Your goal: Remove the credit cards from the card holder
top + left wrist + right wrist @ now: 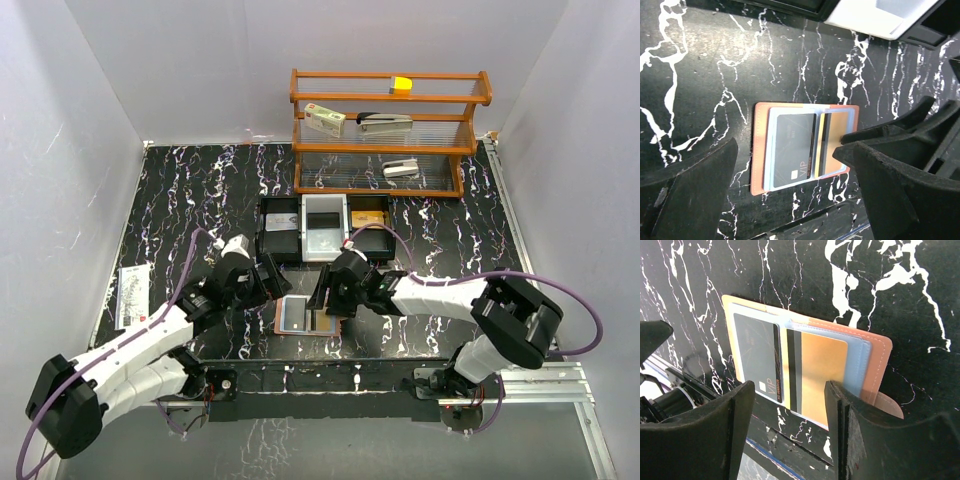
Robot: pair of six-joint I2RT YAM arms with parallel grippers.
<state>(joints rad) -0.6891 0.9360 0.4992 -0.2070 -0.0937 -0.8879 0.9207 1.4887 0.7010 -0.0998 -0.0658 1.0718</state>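
The card holder lies opened flat by the table's front edge, salmon rim up and pale blue-grey inside. Two credit cards stick out of its pockets: a dark grey VIP card and a gold card with a black stripe. My left gripper hovers wide open by the holder's far left corner, holding nothing. My right gripper is half open and closing above the cards' near ends. One of its fingers is down at the gold card and the holder's edge. The grey card lies untouched.
Two black trays flank a white tray just behind the holder. A wooden shelf with small items stands at the back. A printed packet lies at the left. The table's front edge runs right beside the holder.
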